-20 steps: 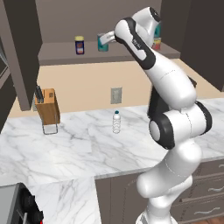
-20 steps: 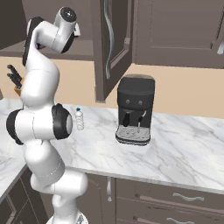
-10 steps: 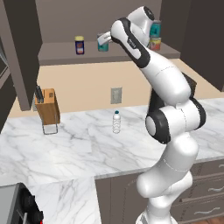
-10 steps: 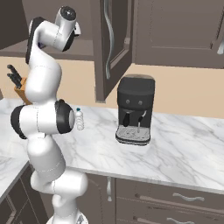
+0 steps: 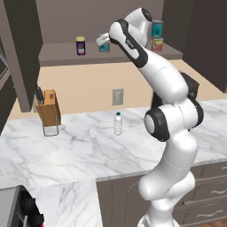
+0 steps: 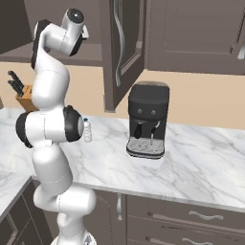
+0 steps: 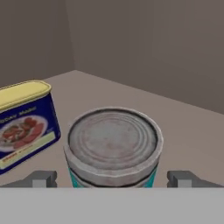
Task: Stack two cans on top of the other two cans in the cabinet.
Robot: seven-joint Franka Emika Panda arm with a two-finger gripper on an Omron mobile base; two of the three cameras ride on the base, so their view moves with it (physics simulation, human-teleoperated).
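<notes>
- Claw (image 7: pixel 112 177) spread wide at the bottom of the hand view, one fingertip (image 7: pixel 41 178) left and the other right of a teal can (image 7: pixel 113 146), neither visibly touching it.
- Teal can upright in the lower centre of the hand view, silvery rim and ringed lid facing the camera; in the left base view, seen at top centre on the cabinet shelf (image 5: pixel 62 54), just beside the arm's hand.
- Dark blue can (image 7: pixel 24 122) with a yellow-cream top at the left of the hand view, near the teal can but apart from it; in the left base view, upper left of centre on the shelf.
- Second teal can (image 5: pixel 157 28) at the upper right of the left base view, stacked on the red-orange can (image 5: pixel 157 44).
- Below on the marble worktop (image 5: pixel 80 150): knife block (image 5: pixel 48 107) at left, small water bottle (image 5: pixel 118 123) near centre.
- Coffee machine (image 6: pixel 147 119) at the centre of the right base view.
</notes>
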